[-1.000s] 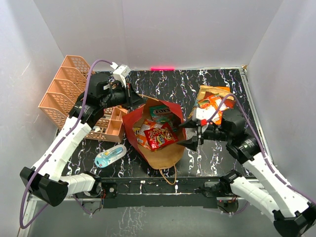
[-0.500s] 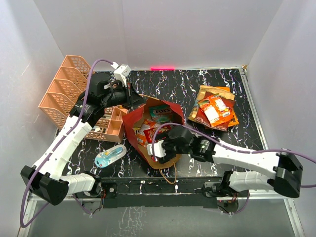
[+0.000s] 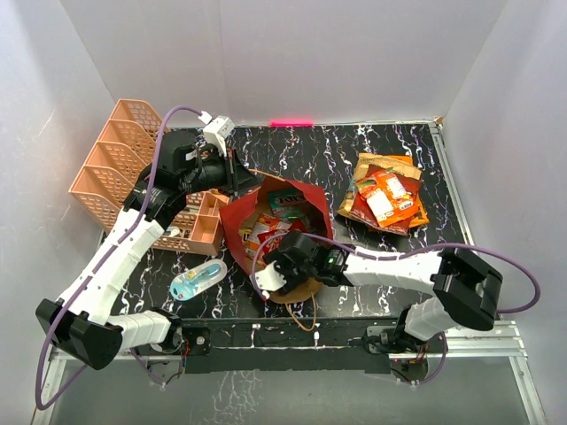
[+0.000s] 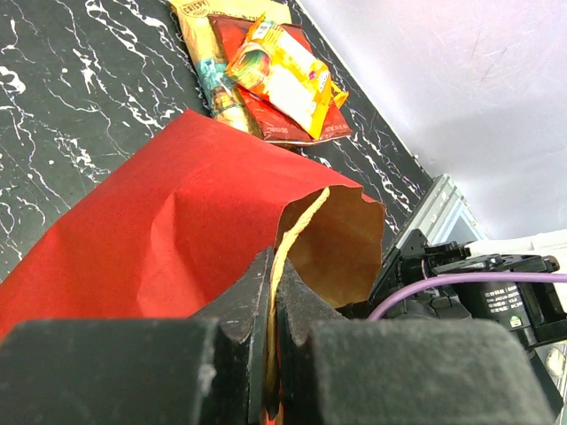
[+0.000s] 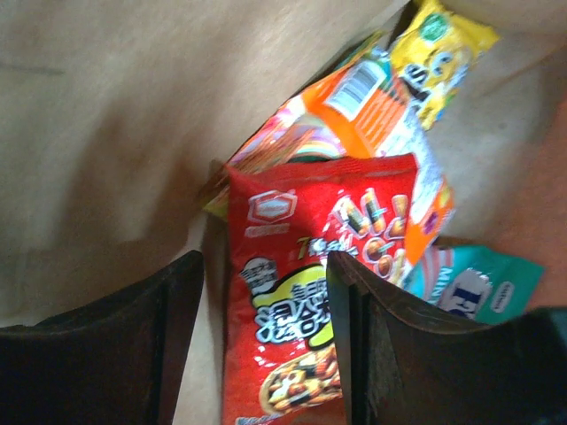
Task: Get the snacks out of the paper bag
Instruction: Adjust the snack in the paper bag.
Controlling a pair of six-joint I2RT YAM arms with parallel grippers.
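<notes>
The paper bag (image 3: 233,228) lies on its side, red outside, brown inside, its mouth toward the near edge. My left gripper (image 3: 243,181) is shut on the bag's far rim and holds the mouth up; the left wrist view shows the rim (image 4: 292,232) pinched between the jaws of this gripper (image 4: 273,297). My right gripper (image 3: 282,255) is inside the bag, open and empty (image 5: 266,261), its fingers either side of a red snack packet (image 5: 292,301). Orange (image 5: 372,115), yellow (image 5: 443,44) and teal (image 5: 469,283) packets lie behind it. Several snacks (image 3: 383,197) lie in a pile on the table at the right.
A pink basket organizer (image 3: 115,168) stands at the left beside the bag. A blue-white blister-packed item (image 3: 197,282) lies near the front left. White walls enclose the black marbled table (image 3: 310,146). The bag's twine handle (image 3: 312,312) trails toward the front rail.
My right arm has come down from the bag's mouth, and its open gripper has gone inside. The left gripper has kept its hold on the rim.
</notes>
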